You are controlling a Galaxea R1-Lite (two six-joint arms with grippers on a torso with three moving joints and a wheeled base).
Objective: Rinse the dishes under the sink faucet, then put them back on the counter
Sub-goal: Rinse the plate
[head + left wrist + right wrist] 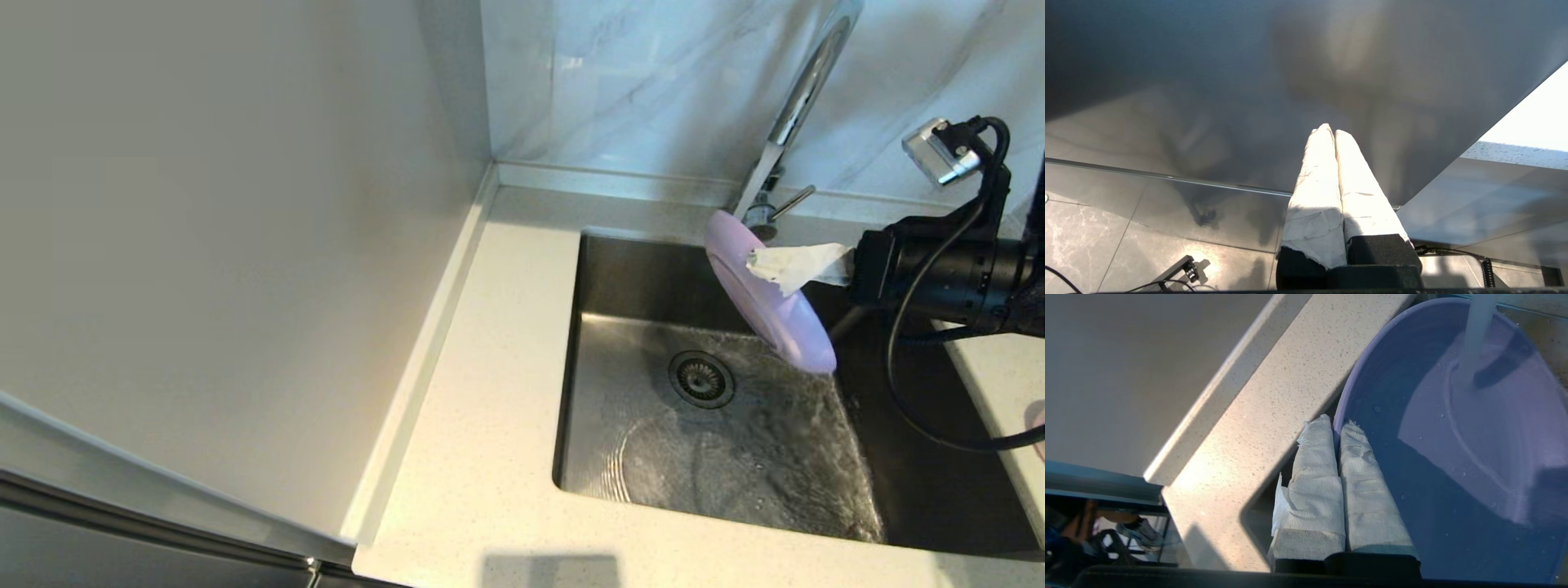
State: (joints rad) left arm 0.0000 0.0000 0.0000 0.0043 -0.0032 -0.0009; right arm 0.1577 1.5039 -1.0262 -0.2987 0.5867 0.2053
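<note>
My right gripper [763, 265] [1336, 424] is shut on the rim of the lavender plate [767, 302] [1461, 449], holding it tilted on edge over the steel sink [653, 400], just in front of the chrome faucet [796, 106]. A stream of water [1474, 330] falls onto the plate's face, and water ripples across the basin floor around the drain strainer [701, 379]. A sliver of the pale pink bowl [1037, 420] shows on the counter at the right edge. My left gripper [1331, 132] is shut on nothing, parked low beside a grey cabinet panel, out of the head view.
The speckled counter [490, 367] runs along the left and front of the sink, bounded by a grey side wall [229, 245] and the marble back wall [637, 73]. The faucet's lever handle [792, 202] sticks out right behind the plate.
</note>
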